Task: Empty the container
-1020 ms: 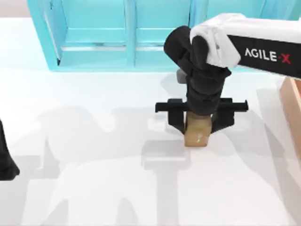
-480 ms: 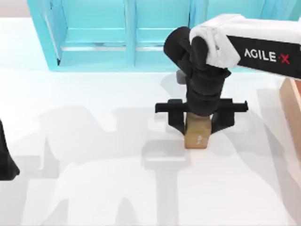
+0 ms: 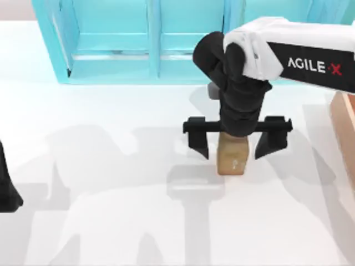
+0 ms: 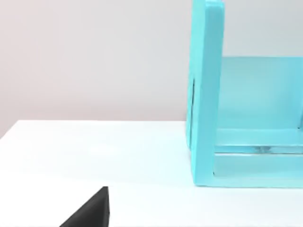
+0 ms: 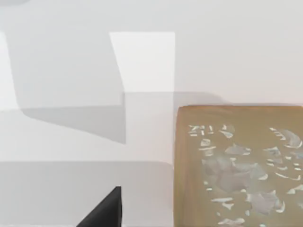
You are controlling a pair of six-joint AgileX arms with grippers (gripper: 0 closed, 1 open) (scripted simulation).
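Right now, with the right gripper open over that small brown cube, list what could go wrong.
1. The right gripper hangs directly above the brown cube, fingers spread either side; lifting off at an angle could clip and topple it.
2. The cube stands on the table, out in front of the turquoise shelf, where a later pass might knock it.
3. The container sits at the table's right edge, its inside unseen, so items may remain.
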